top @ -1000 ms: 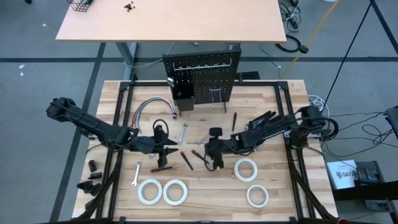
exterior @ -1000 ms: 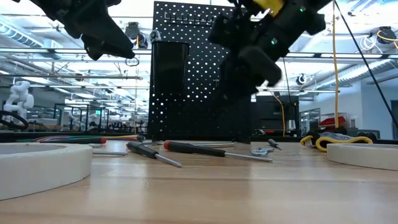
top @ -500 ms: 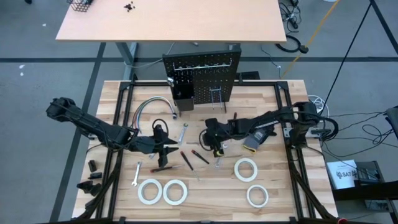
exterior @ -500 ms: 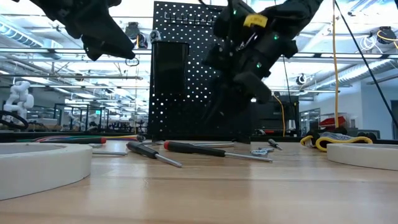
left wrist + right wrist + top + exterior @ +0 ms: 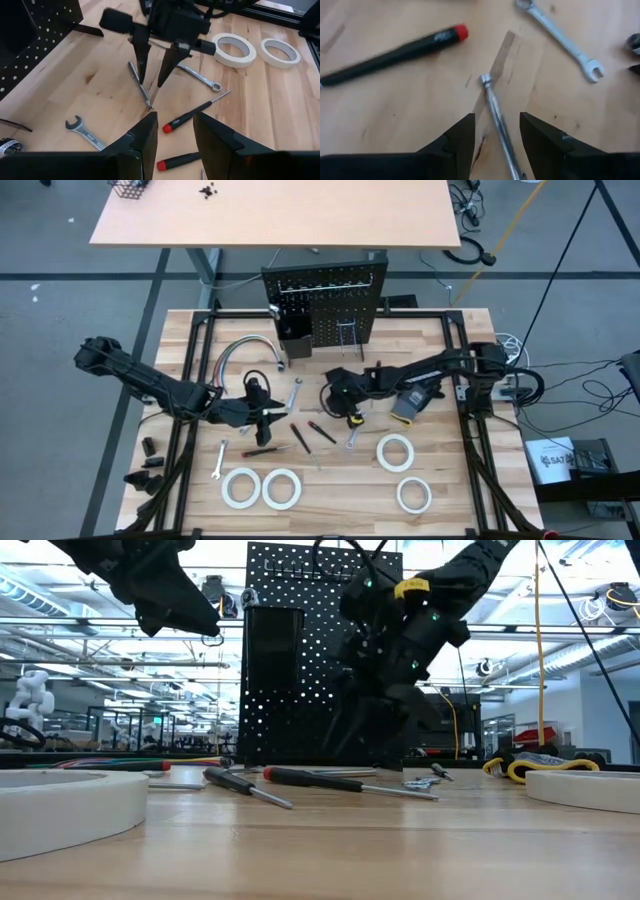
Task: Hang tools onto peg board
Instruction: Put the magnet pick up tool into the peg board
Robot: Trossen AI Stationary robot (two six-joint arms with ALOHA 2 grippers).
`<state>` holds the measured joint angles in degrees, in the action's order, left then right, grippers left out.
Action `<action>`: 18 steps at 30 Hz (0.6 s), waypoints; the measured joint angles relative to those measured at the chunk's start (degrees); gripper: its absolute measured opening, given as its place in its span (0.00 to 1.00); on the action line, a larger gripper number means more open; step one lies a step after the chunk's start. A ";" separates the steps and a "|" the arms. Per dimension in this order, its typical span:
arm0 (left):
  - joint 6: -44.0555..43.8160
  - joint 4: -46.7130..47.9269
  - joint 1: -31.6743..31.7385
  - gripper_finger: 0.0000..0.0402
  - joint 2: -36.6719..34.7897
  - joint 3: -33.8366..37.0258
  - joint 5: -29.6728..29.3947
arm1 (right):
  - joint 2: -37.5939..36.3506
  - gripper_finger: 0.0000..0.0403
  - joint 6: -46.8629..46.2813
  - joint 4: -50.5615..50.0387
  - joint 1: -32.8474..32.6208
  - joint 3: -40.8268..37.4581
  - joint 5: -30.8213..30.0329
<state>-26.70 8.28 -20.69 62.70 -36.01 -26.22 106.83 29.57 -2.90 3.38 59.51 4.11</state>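
Observation:
The black peg board (image 5: 325,305) stands upright at the table's far edge. Silver wrenches (image 5: 295,392), red-capped screwdrivers (image 5: 322,430) and white tape rolls (image 5: 396,451) lie flat on the wooden table. My right gripper (image 5: 151,80) is open and points down, its fingers on either side of a thin silver tool (image 5: 497,120) that lies on the table; I cannot tell whether they touch it. My left gripper (image 5: 172,142) hovers open and empty above the table left of centre (image 5: 268,418), facing the right one.
A curved multicoloured cable bundle (image 5: 245,350) lies far left. A black-and-yellow flat object (image 5: 412,402) lies under the right arm. Two tape rolls (image 5: 262,488) sit at the near edge, two more near right. A small black bin (image 5: 293,340) hangs on the board.
My right gripper has swung toward the table's far edge and slightly left, has rolled about its axis and has come down close to the table over the silver tool. Its fingers stay apart. No tool has moved.

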 joint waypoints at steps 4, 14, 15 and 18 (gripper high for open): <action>0.00 0.00 0.04 0.32 0.00 0.00 -0.37 | 1.99 0.37 1.08 1.43 0.00 0.00 0.43; -0.04 0.15 0.04 0.32 0.00 0.00 -0.76 | 4.39 0.37 -8.82 2.55 0.43 0.15 1.48; -0.04 0.17 0.04 0.32 0.00 0.00 -0.76 | 4.41 0.37 -11.07 2.21 0.44 0.17 1.97; -0.04 0.15 0.04 0.32 0.00 0.00 -0.70 | 4.43 0.32 -17.32 1.00 0.35 0.20 2.75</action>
<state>-26.74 8.43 -20.64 62.70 -36.01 -26.92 111.26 12.25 -1.90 3.73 59.70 6.86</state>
